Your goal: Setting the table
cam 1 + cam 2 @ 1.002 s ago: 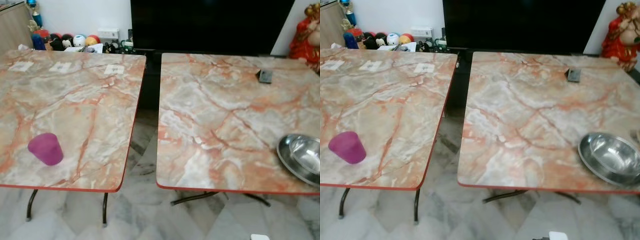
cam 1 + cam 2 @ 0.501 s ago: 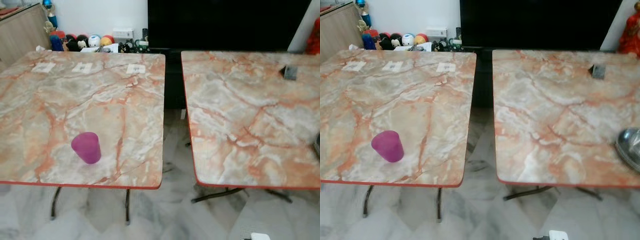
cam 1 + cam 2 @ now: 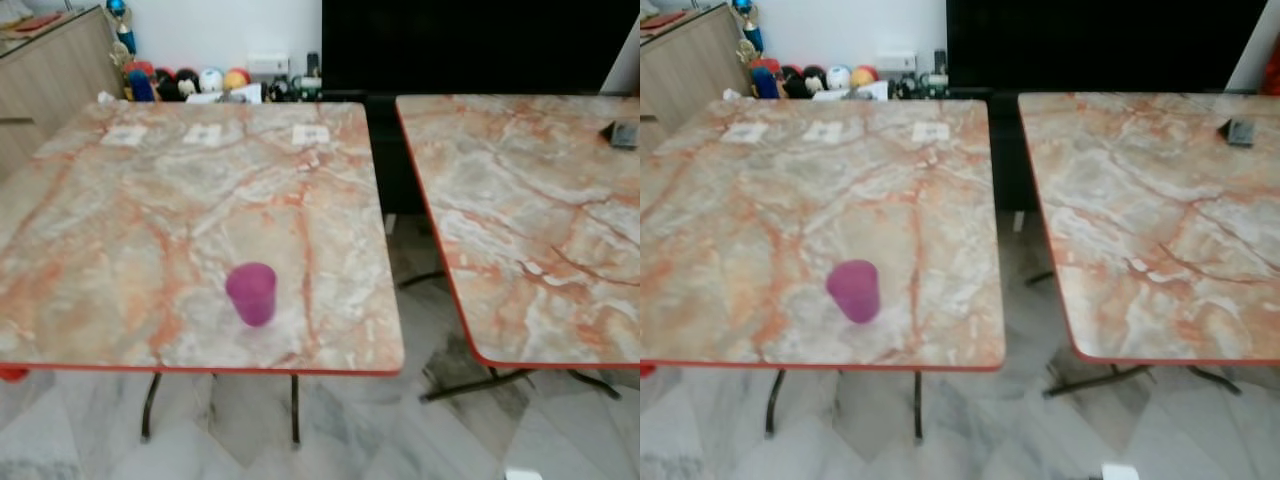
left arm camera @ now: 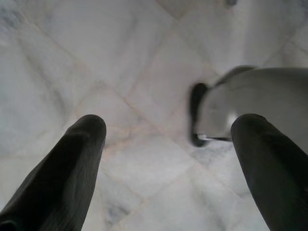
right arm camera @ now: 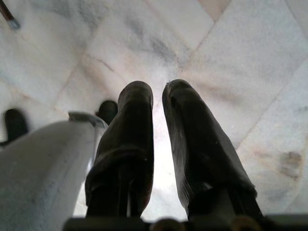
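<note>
The small purple plastic cup (image 3: 251, 293) stands upright near the front edge of the left marble-patterned table with the red rim (image 3: 120, 240), alone on that stretch of top. Three white paper cards (image 3: 208, 133) lie in a row along its far side. The second marble table (image 3: 540, 220) stands beside it across a narrow gap, a small dark object (image 3: 622, 134) near its far corner. I judge I am at the approach step, facing the cup and not yet reaching. My left claw (image 4: 168, 144) hangs spread wide over the pale floor tiles (image 4: 120, 57); my right claw (image 5: 158, 125) hangs with fingers nearly pressed together, holding nothing. Next I need to step close and raise an arm to the cup.
</note>
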Controlling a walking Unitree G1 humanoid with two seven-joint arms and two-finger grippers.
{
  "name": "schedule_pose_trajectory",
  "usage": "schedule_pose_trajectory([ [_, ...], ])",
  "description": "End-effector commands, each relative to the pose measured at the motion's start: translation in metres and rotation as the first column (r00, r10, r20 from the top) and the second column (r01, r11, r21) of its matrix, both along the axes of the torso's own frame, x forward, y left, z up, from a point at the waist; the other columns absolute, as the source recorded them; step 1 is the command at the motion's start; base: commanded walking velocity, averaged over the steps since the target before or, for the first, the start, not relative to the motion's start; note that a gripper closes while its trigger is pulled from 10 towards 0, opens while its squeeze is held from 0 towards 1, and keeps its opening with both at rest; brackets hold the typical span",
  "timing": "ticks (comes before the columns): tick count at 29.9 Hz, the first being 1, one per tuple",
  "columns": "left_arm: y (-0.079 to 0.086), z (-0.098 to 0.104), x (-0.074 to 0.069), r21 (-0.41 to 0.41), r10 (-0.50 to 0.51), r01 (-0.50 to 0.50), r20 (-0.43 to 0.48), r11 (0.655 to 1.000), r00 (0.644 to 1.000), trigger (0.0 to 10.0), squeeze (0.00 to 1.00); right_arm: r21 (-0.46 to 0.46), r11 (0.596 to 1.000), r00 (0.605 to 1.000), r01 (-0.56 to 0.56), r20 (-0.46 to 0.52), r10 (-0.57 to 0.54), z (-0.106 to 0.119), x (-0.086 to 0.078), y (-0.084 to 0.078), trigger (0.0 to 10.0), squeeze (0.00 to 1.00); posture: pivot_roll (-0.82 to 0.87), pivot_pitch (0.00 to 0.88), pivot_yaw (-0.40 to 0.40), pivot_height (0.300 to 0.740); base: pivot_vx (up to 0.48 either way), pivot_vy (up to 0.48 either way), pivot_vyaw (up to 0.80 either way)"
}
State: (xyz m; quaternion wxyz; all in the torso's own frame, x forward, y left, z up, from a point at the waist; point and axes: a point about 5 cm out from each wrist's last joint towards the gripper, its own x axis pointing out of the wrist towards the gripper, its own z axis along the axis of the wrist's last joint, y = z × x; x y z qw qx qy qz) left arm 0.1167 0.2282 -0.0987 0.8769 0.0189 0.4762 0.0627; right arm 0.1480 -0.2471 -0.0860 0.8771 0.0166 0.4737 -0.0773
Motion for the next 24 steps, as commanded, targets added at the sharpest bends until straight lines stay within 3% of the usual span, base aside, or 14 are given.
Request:
schedule_pose_trajectory([
  [1,0.006,-0.002,-0.009,0.012,0.017,-0.017,-0.034,1.000,0.999,10.0,0.00,0.012,1.000,1.000,0.002,0.006,-0.002,0.000,0.002,0.003,10.0,0.00,0.04,0.102,-0.020,0.740,0.000,0.000,0.00],
  [18,0.011,0.000,-0.012,0.030,-0.002,0.002,-0.016,1.000,1.000,10.0,0.00,0.019,1.000,1.000,0.014,0.010,-0.014,0.000,0.001,0.003,10.0,0.00,0.05,0.108,-0.019,0.740,0.000,0.000,0.00],
  [24,0.016,0.010,0.009,0.052,-0.002,-0.003,0.094,0.999,0.996,10.0,0.00,0.019,1.000,1.000,0.017,0.011,-0.017,0.000,0.001,0.003,10.0,0.00,0.06,0.106,-0.018,0.740,0.000,0.000,0.00],
])
